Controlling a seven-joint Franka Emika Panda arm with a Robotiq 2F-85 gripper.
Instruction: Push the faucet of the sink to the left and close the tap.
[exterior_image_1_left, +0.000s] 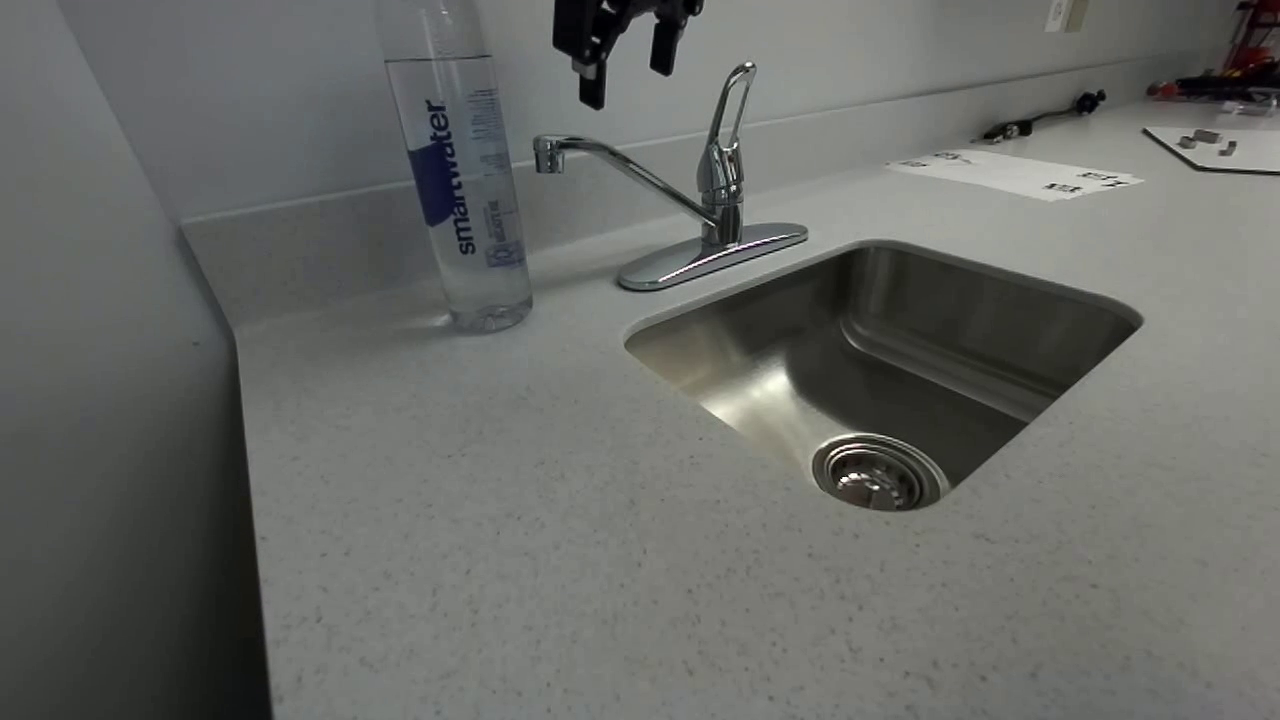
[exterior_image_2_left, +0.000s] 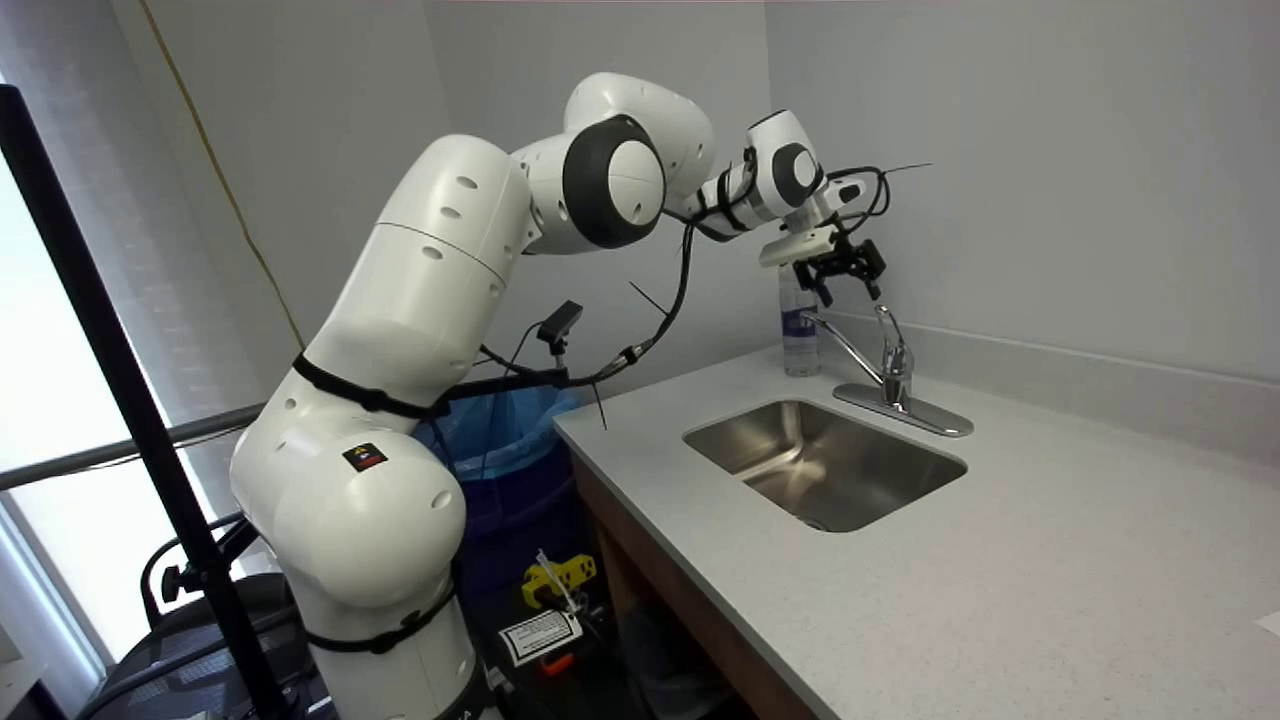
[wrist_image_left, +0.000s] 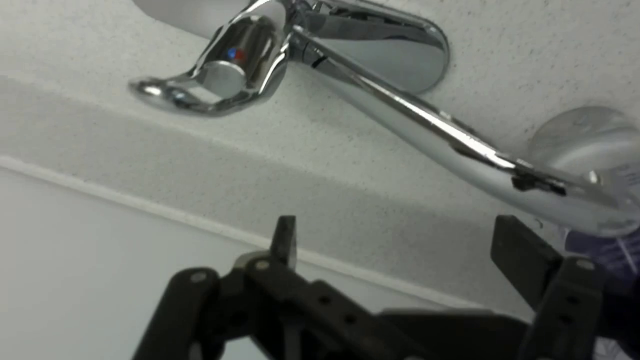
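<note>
Pale grey walls (exterior_image_2_left: 1050, 180) meet in a corner behind a speckled grey-white countertop (exterior_image_1_left: 450, 520) edged by a low backsplash (exterior_image_1_left: 310, 255). The chrome faucet (exterior_image_1_left: 722, 222) stands near this backsplash on an oval base (exterior_image_1_left: 670, 266). In an exterior view, its slender arched spout (exterior_image_1_left: 646, 178) points toward 10 o'clock, and its tap (exterior_image_1_left: 718, 172), a looped single-lever handle, rises between 12 and 1 o'clock. The stainless-steel sink (exterior_image_1_left: 880, 370) lies at 4 o'clock from the faucet, its round drain (exterior_image_1_left: 875, 475) at the basin's 6 o'clock. A clear smartwater bottle (exterior_image_1_left: 465, 200) stands upright at 9 o'clock, near the spout's tip but apart from it. The black Robotiq gripper (exterior_image_1_left: 628, 88) hangs at 11 o'clock, its jaws spread wide and apart from both spout and tap. In the wrist view, its fingers (wrist_image_left: 525, 260) enter at 6 o'clock, while the spout runs toward 4 o'clock and the tap, marked with a red-and-blue dot, toward 8 o'clock. A printed sheet (exterior_image_1_left: 1010, 175) lies at 3 o'clock on the countertop. In an exterior view, the white Panda arm (exterior_image_2_left: 390, 310) extends from 9 o'clock; beyond the countertop's edge, partly hidden by the arm, a dark-blue bin (exterior_image_2_left: 515, 525) stands with a light-blue liner (exterior_image_2_left: 525, 408).
</note>
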